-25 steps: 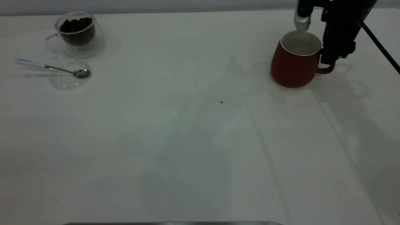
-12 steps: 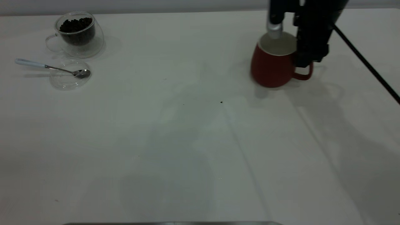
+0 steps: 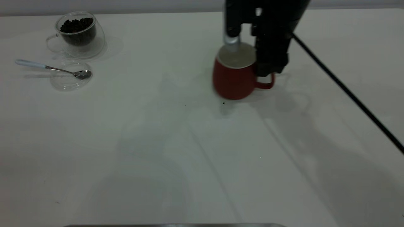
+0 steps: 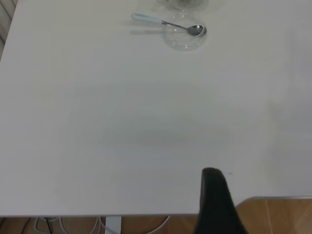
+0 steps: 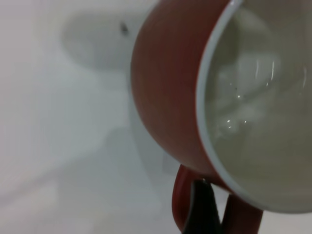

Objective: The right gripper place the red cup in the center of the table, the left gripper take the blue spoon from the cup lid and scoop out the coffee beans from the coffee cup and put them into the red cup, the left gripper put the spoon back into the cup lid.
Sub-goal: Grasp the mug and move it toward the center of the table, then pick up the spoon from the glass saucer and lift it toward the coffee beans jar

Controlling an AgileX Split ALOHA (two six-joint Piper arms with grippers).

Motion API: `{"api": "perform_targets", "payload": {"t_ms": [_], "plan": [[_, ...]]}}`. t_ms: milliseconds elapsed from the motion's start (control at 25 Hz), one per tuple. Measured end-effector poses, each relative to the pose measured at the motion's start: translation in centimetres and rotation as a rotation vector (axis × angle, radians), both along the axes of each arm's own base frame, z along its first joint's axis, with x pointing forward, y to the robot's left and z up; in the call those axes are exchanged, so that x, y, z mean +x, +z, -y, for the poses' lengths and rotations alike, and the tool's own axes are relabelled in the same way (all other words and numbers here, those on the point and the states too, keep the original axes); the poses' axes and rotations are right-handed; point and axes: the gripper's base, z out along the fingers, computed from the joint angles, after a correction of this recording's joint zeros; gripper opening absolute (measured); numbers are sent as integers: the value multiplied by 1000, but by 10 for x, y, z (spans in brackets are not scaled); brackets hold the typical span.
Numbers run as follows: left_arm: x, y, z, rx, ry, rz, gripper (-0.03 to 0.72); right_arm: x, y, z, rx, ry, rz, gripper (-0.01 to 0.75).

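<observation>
Right gripper (image 3: 252,61) is holding the red cup (image 3: 233,82) near mid-table, toward the far side, fingers closed across the rim wall at the handle side: one silver-tipped finger (image 3: 232,39) is dipping inside the white interior, the dark finger is sitting outside above the red loop handle. Cup is looking blurred in the exterior view; whether its base is touching the table (image 3: 189,151) cannot be told. A tiny dark speck (image 3: 223,102) is lying on the table just beside the cup's base.

Right wrist view is giving what the exterior view is not: the red cup (image 5: 175,97) close up, white inside holding nothing, and a dark finger (image 5: 201,207) passing through the handle loop.

Far left of the table, the coffee cup (image 3: 79,34) is standing upright with coffee beans (image 3: 76,26) heaped inside. Just in front of it the cup lid (image 3: 70,75) is lying flat, the blue spoon (image 3: 52,68) resting with its bowl in the lid and its pale handle sticking out over the table.

Left wrist view is showing the blue spoon (image 4: 168,22) and cup lid (image 4: 184,37) far off, plus only one dark finger (image 4: 217,202) of the left gripper near the table edge; its opening cannot be told. Left arm is not appearing in the exterior view.
</observation>
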Motion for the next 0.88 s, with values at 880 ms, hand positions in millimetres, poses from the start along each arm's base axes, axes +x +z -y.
{"api": "perform_targets", "payload": {"t_ms": [880], "plan": [[0, 0, 0, 0, 0, 0, 537, -44, 161, 1, 122, -446, -154, 590]]}}
